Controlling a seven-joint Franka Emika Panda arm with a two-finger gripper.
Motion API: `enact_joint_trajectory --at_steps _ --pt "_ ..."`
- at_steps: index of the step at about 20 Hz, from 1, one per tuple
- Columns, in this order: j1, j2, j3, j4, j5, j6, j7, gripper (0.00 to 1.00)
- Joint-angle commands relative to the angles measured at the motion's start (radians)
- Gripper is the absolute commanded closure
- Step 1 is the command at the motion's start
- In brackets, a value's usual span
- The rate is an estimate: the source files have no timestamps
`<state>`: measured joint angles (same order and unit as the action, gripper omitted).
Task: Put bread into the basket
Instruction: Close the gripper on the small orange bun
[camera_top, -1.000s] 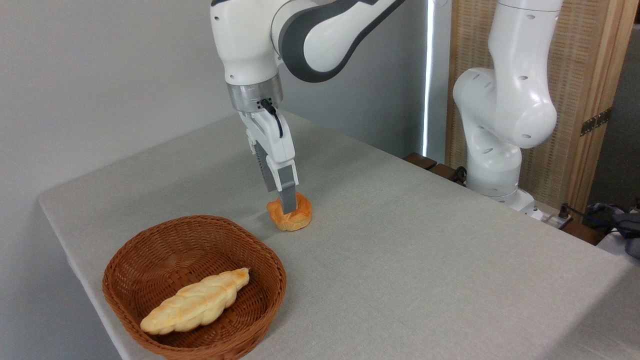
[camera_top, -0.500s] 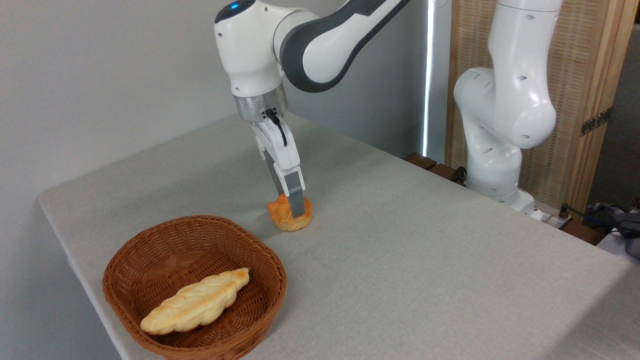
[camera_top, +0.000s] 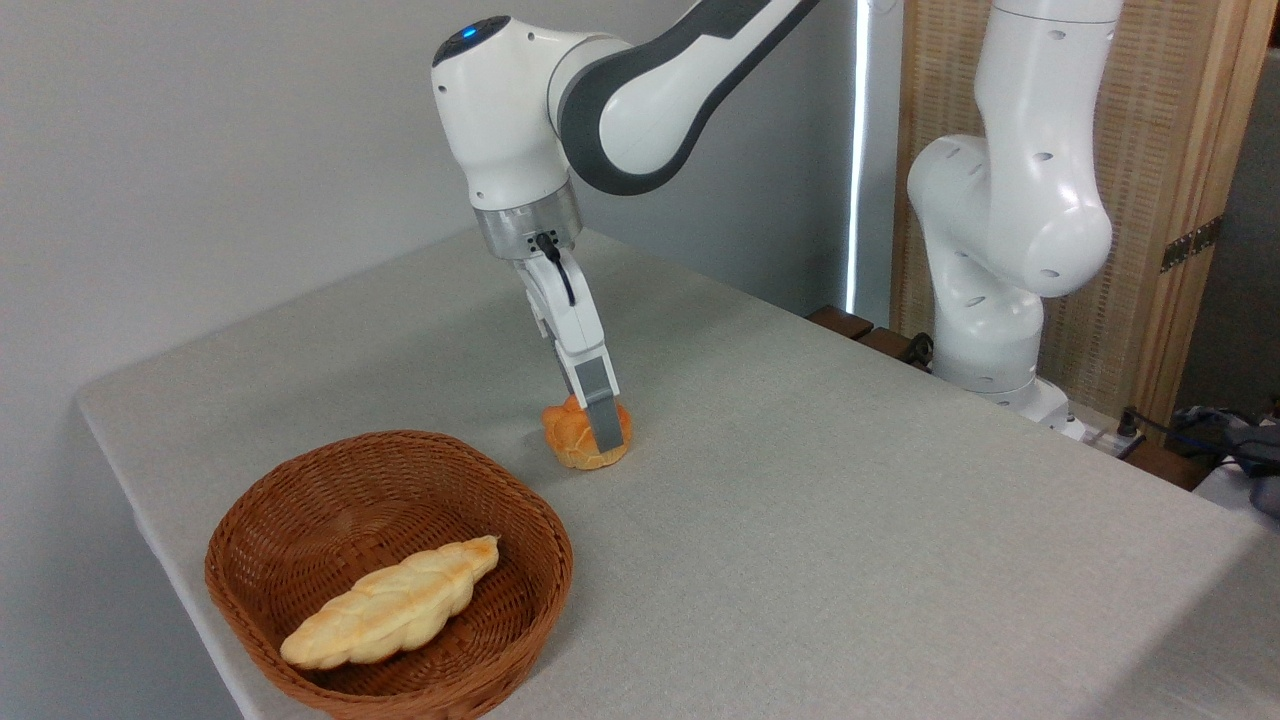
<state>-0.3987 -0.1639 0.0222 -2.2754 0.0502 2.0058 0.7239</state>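
The grey surface carries the wicker basket, where a long braided loaf lies. Just beyond its rim, my pincer is clamped around the bread, which sits on the surface.

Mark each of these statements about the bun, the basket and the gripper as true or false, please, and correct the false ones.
1. The small round bun is already inside the basket. False: it sits on the table, beside the basket.
2. A long braided loaf lies in the basket. True.
3. The gripper is raised high above the bun. False: it is down at the bun, one finger in front of it.
4. The basket stands at the near left corner of the table. True.
5. The basket is tipped on its side. False: it stands upright.
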Motion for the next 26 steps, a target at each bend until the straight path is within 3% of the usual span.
enact_joint_trajectory --at_steps 1,5,8,9,26 --pt "-0.003 0.001 0.004 -0.012 0.014 0.021 0.012 0.00" --pt "-0.003 0.003 0.004 -0.012 0.014 0.021 0.014 0.01" --pt "-0.003 0.003 0.004 -0.012 0.014 0.021 0.015 0.43" --pt "-0.003 0.003 0.004 -0.012 0.014 0.021 0.015 0.50" --pt "-0.003 0.001 0.004 -0.010 0.014 0.021 0.015 0.49"
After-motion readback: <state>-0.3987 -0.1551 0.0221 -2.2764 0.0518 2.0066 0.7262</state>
